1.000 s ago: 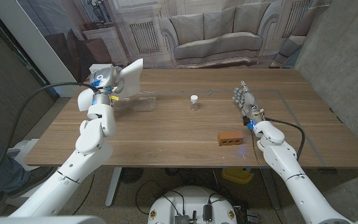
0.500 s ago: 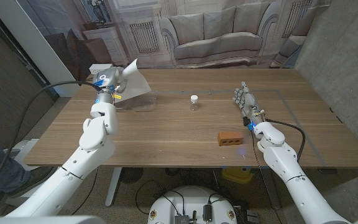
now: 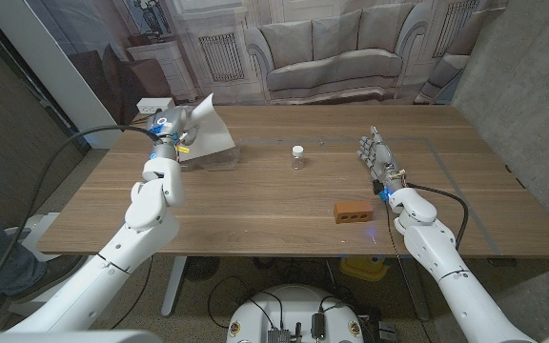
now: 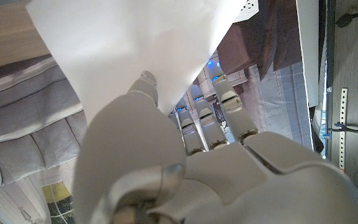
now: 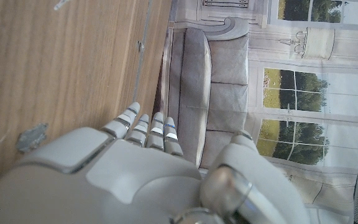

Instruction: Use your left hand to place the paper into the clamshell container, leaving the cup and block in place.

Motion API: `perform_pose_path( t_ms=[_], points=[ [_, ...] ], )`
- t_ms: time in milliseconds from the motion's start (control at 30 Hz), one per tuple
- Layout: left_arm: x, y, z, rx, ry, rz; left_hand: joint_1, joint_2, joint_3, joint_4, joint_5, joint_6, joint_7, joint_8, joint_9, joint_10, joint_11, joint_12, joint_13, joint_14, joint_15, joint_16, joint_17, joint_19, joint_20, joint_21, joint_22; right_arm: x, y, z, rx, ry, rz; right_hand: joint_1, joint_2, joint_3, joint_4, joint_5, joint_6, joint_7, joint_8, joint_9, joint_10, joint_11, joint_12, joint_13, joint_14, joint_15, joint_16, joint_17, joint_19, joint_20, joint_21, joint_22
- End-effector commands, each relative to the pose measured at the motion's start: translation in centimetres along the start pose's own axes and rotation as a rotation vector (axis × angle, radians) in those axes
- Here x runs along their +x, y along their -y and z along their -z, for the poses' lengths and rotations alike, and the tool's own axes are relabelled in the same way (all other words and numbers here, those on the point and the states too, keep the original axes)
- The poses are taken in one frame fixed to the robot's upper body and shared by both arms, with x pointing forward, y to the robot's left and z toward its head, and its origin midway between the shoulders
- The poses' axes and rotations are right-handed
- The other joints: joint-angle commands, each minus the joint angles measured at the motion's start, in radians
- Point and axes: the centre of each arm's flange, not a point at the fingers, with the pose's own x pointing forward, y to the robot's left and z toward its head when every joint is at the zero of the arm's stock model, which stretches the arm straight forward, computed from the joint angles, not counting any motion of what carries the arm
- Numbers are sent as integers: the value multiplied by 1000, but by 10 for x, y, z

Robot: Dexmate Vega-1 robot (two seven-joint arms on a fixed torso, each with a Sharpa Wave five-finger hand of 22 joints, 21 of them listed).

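Observation:
A white sheet of paper (image 3: 210, 131) is pinched in my left hand (image 3: 166, 124) at the table's far left, and it hangs tilted just over the clear clamshell container (image 3: 219, 162). In the left wrist view the paper (image 4: 135, 43) stands above my left hand (image 4: 166, 162), with the thumb pressed on its lower edge. A small clear cup with a white lid (image 3: 297, 156) stands at mid-table. Nearer the front lies a brick-red block (image 3: 354, 211). My right hand (image 3: 375, 152) is held above the table at the right, fingers straight, holding nothing; the right wrist view shows that same hand (image 5: 135, 180).
The wooden table (image 3: 274, 224) stretches wide between the arms. A white box (image 3: 155, 103) sits on the table's far left corner. A sofa backdrop (image 3: 330, 57) stands behind the table. A black cable (image 3: 74, 138) runs to my left arm.
My left hand has carried the paper slightly to the right and lower, still over the container. The right hand, cup and block have not moved.

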Motion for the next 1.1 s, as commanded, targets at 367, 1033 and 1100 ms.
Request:
perform_pose_path(
  t_ms=[367, 1033, 1100],
  points=[
    [5, 19, 4, -6, -19, 65, -14, 2, -1, 8, 1, -36, 5, -5, -2, -39, 1, -2, -3, -42, -44, -2, 1, -48, 14, -7, 0, 5, -5, 0, -7, -20, -6, 0, 5, 2, -8, -3, 7, -5, 1, 4, 1, -1, 0, 4, 7, 3, -5, 5, 8, -5, -4, 5],
    [10, 27, 5, -4, -48, 75, -24, 0, -4, 11, 2, -81, 3, -7, -5, -87, 0, -1, -8, -91, -34, -2, -1, -126, 26, -13, 0, 8, -4, 3, -7, -32, -7, 0, 5, 1, -9, -3, 8, -5, 1, 3, 1, -3, 0, 4, 7, 3, -5, 5, 8, -5, -4, 5],
    [11, 28, 7, -7, -50, 76, -24, 2, -4, 10, 2, -82, 4, -6, -5, -88, 0, -1, -8, -90, -34, -1, -1, -126, 26, -11, 0, 8, -4, 3, -6, -34, -8, 0, 5, 1, -9, -3, 8, -5, 1, 3, 1, -2, 0, 4, 7, 4, -5, 5, 8, -5, -4, 5]
  ],
)
